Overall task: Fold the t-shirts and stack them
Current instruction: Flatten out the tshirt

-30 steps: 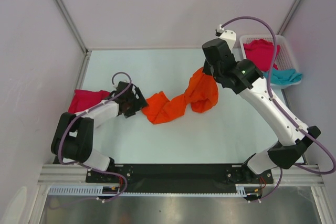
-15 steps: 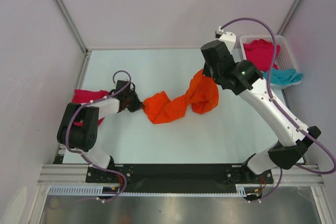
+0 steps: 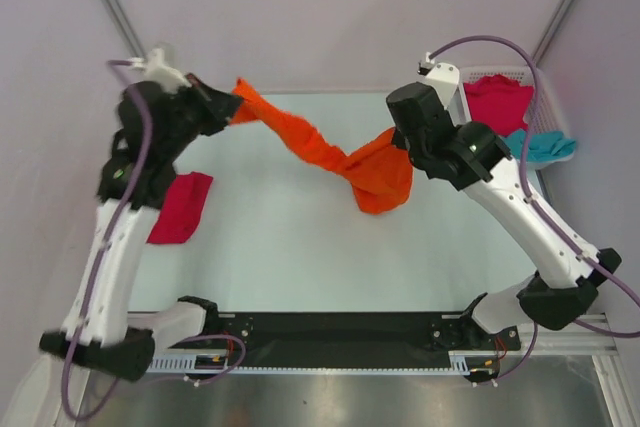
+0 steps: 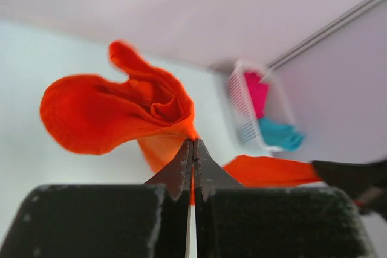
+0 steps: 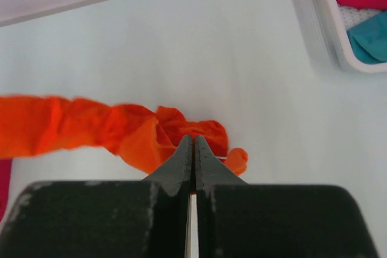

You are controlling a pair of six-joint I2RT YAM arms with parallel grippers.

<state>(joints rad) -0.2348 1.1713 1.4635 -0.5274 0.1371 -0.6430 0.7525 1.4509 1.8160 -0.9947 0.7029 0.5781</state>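
Note:
An orange t-shirt (image 3: pixel 320 152) hangs stretched in the air between both grippers. My left gripper (image 3: pixel 232 107) is raised at the back left, shut on one end of the orange cloth (image 4: pixel 121 110). My right gripper (image 3: pixel 398 142) is shut on the other end, where the cloth (image 5: pixel 136 134) bunches and droops over the table. A magenta t-shirt (image 3: pixel 180 207) lies flat on the table at the left. Another magenta t-shirt (image 3: pixel 497 100) and a teal t-shirt (image 3: pixel 540 145) sit in the white basket (image 3: pixel 548 87).
The white lattice basket stands at the back right corner, close to the right arm's wrist. Pale walls with metal corner posts (image 3: pixel 110 7) close in the back and sides. The arm bases sit on the black rail (image 3: pixel 330 332) at the near edge.
My left gripper shut on the orange t-shirt's end and swung it up and back to the far left, pulling the cloth off the table. The magenta t-shirt at the left is now uncovered.

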